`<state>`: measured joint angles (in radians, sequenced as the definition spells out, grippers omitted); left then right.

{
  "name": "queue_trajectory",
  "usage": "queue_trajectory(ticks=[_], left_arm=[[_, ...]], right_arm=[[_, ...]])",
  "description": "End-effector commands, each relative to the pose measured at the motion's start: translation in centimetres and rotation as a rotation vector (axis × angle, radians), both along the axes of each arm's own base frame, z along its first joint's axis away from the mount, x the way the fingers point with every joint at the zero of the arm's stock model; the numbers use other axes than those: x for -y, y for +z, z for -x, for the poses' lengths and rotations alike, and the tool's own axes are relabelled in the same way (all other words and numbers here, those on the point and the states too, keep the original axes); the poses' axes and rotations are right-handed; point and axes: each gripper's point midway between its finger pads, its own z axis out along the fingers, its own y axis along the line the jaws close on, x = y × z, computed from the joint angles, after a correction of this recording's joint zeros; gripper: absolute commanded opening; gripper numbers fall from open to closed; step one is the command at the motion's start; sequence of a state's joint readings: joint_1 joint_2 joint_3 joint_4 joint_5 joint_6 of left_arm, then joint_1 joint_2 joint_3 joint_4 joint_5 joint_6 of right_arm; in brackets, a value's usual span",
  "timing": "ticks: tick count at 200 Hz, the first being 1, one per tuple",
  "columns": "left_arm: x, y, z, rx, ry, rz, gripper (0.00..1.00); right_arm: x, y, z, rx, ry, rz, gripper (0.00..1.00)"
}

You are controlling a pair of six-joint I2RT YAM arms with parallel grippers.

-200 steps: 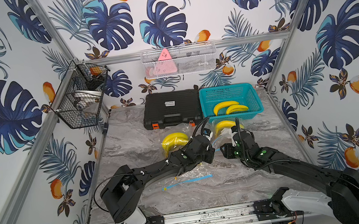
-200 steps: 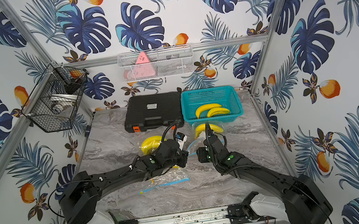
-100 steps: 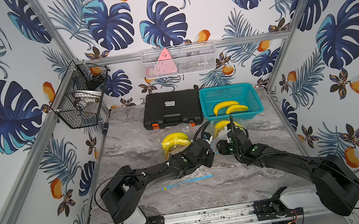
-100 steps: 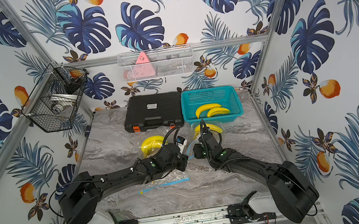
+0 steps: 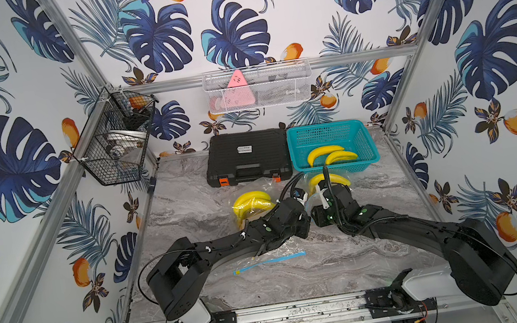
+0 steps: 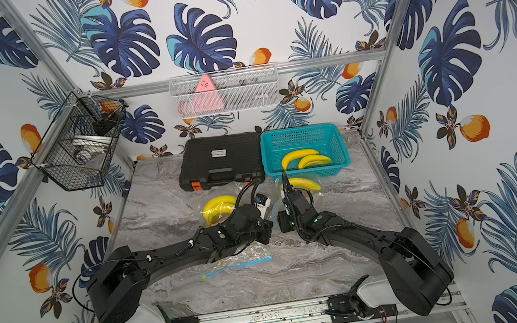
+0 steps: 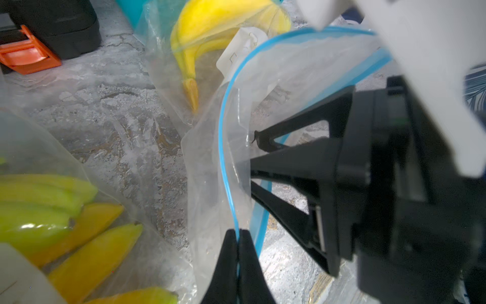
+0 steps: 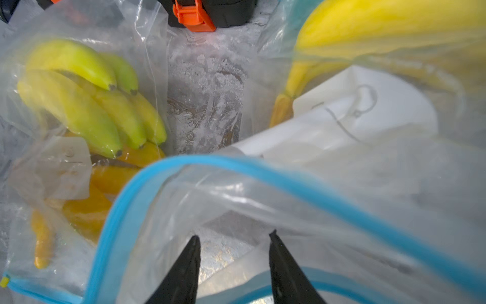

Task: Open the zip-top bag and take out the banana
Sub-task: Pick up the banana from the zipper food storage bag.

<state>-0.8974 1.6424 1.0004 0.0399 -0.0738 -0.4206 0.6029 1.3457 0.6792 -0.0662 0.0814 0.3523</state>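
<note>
The clear zip-top bag (image 7: 263, 86) with its blue zip rim lies in front of the teal basket, its mouth spread wide. The yellow banana (image 7: 210, 23) lies deep inside it beside a white tag (image 8: 368, 110), and shows in both top views (image 5: 326, 180) (image 6: 303, 183). My left gripper (image 7: 238, 231) is shut on the blue rim of the bag (image 8: 315, 210). My right gripper (image 8: 234, 235) is open, its black fingers (image 7: 289, 158) reaching into the bag's mouth, short of the banana (image 8: 381, 26).
A second clear bag holding a bunch of bananas (image 5: 251, 203) (image 8: 86, 100) lies just left of the grippers. Behind stand a black case (image 5: 247, 157) and the teal basket (image 5: 329, 131) with two bananas. The second bag's blue zip strip (image 5: 268, 261) lies nearer the front.
My right gripper has moved slightly left, up to the bag's mouth and close to the left gripper. The left gripper has kept its hold on the rim.
</note>
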Motion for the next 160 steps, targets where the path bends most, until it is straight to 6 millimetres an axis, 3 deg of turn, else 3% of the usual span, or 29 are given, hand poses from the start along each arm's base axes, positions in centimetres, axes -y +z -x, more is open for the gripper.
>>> queue_trajectory(ticks=[1,49,83,114,160], left_arm=[[0.2,1.3,-0.3,0.026,0.019,0.044,0.0],[0.0,2.4,0.2,0.065,0.007,0.081,0.0],[0.4,1.7,0.9,0.048,-0.009,0.091,0.0],[1.1,1.7,1.2,0.037,-0.016,0.128,0.0],[1.6,2.2,2.0,0.024,-0.024,0.184,0.0]], right_arm=[[0.8,-0.5,0.4,0.012,0.001,0.039,0.44],[0.7,-0.7,0.2,-0.028,0.016,0.08,0.38],[0.0,1.0,-1.4,0.062,-0.007,0.026,0.53],[-0.7,-1.5,-3.4,0.003,-0.047,0.053,0.62],[0.2,-3.6,-6.2,0.02,-0.19,0.014,0.71]])
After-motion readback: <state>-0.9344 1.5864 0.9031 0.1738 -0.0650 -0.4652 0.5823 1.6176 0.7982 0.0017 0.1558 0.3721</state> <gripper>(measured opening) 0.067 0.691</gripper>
